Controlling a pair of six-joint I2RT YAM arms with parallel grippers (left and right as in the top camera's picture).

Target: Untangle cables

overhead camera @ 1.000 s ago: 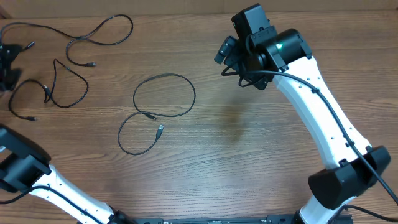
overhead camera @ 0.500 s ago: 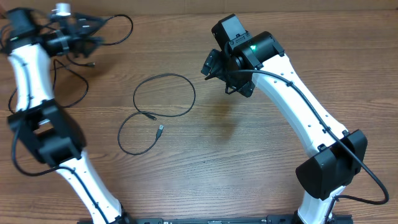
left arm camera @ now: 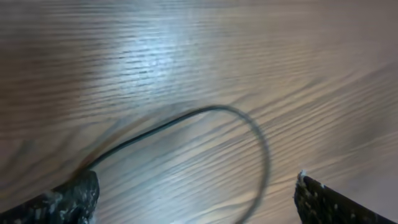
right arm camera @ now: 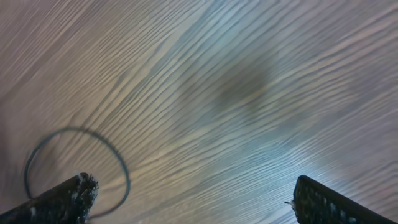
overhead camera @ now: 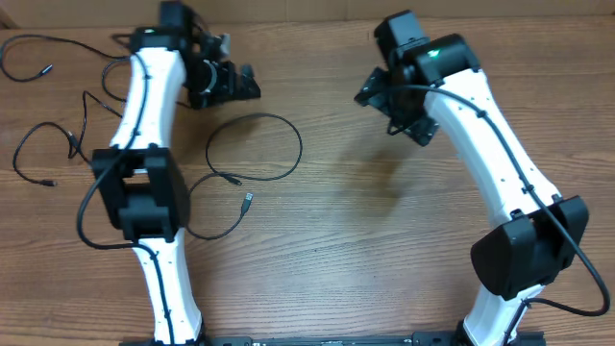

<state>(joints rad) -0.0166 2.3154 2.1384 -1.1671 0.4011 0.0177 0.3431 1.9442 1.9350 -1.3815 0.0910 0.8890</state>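
Three thin black cables lie apart on the wooden table. One cable (overhead camera: 258, 146) makes two loops at the centre left, with a small plug end (overhead camera: 248, 201). A second cable (overhead camera: 58, 46) runs along the far left edge. A third cable (overhead camera: 67, 144) loops at the left. My left gripper (overhead camera: 245, 85) is open and empty, above the table just beyond the centre loop; that loop shows blurred in the left wrist view (left arm camera: 249, 134). My right gripper (overhead camera: 370, 94) is open and empty at the far centre right; its wrist view shows a loop (right arm camera: 74, 165) at lower left.
The left arm (overhead camera: 144, 106) stretches over the left part of the table and covers part of the cables there. The right arm (overhead camera: 490, 154) spans the right side. The table's far edge (overhead camera: 307, 21) runs along the top.
The left arm swung right from the far left corner to above the centre loop. The right gripper moved right and slightly back, away from the centre loop. The cables lie unchanged.
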